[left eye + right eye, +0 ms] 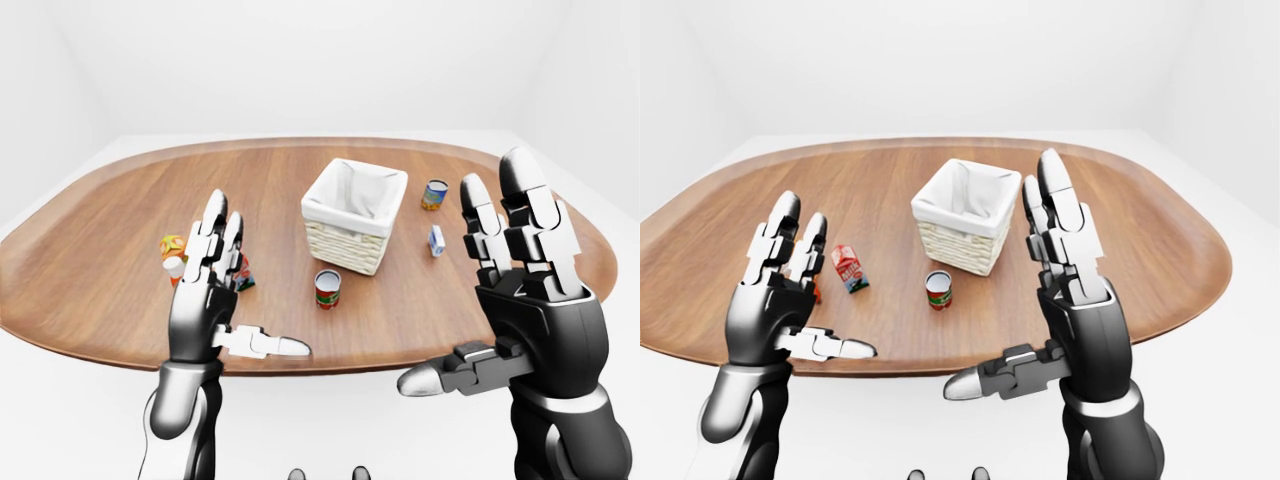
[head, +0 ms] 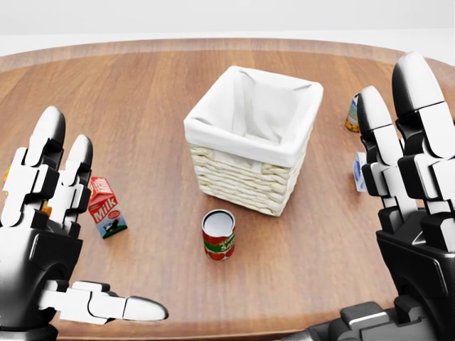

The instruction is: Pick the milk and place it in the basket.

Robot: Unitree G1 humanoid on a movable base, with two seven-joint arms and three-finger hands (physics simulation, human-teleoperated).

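The milk (image 2: 106,207) is a small red carton standing on the wooden table (image 2: 142,92), to the left of the basket. The wicker basket (image 2: 242,145) has a white cloth liner, stands near the table's middle and looks empty. My left hand (image 1: 798,290) is open with its fingers up, held at the table's lower edge just left of the milk, not touching it. In the left-eye view its fingers hide most of the milk. My right hand (image 1: 1025,290) is open and empty, raised to the right of the basket.
A red tomato can (image 2: 219,234) stands just below the basket. A small blue-and-white carton (image 1: 436,240) and a can (image 1: 434,194) stand right of the basket. An orange packet (image 1: 172,243) and a small bottle (image 1: 174,267) lie left of the milk.
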